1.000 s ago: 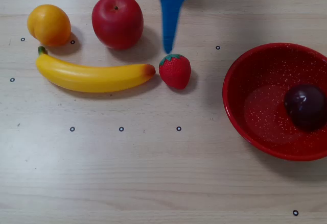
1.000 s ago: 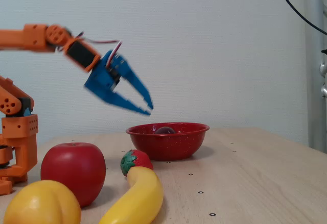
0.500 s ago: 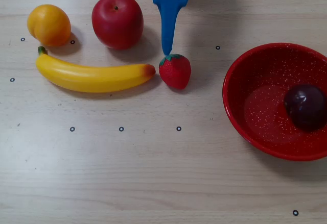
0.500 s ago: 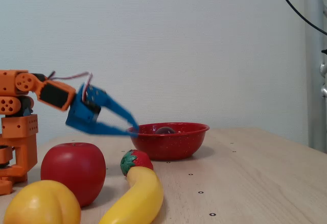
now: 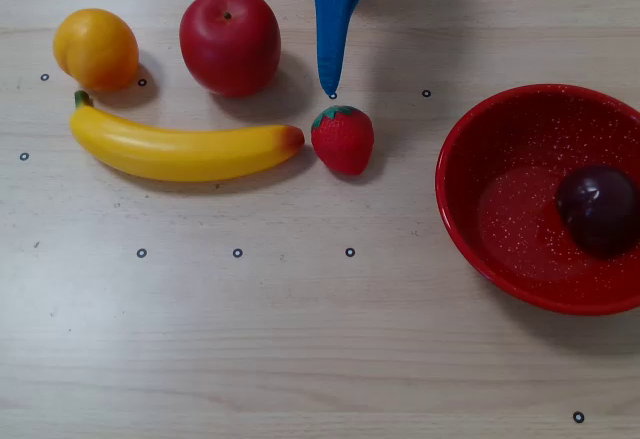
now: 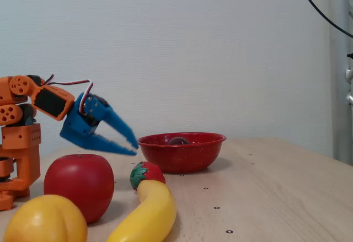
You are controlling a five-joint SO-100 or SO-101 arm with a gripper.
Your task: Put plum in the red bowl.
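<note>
Overhead view: plum (image 5: pixel 597 209) sits inside the red bowl (image 5: pixel 470 209), toward the bowl's right side, at the right edge of the frame. In the fixed view only the plum's dark top (image 6: pixel 178 140) shows above the bowl rim (image 6: pixel 182 152), mid-frame.

Gripper (image 6: pixel 132 145): blue fingers parted, holding nothing, raised off the table and pointing down toward the bowl in the fixed view. From overhead it enters at top centre (image 5: pixel 333 84), its tip just above the strawberry (image 5: pixel 343 139).

Other fruit, upper left of the overhead frame: apple (image 5: pixel 230 41), orange-yellow fruit (image 5: pixel 96 50), and banana (image 5: pixel 180 149) lying across below them, its tip near the strawberry. All rest on the pale wooden table (image 5: pixel 300 339), well apart from the bowl.
</note>
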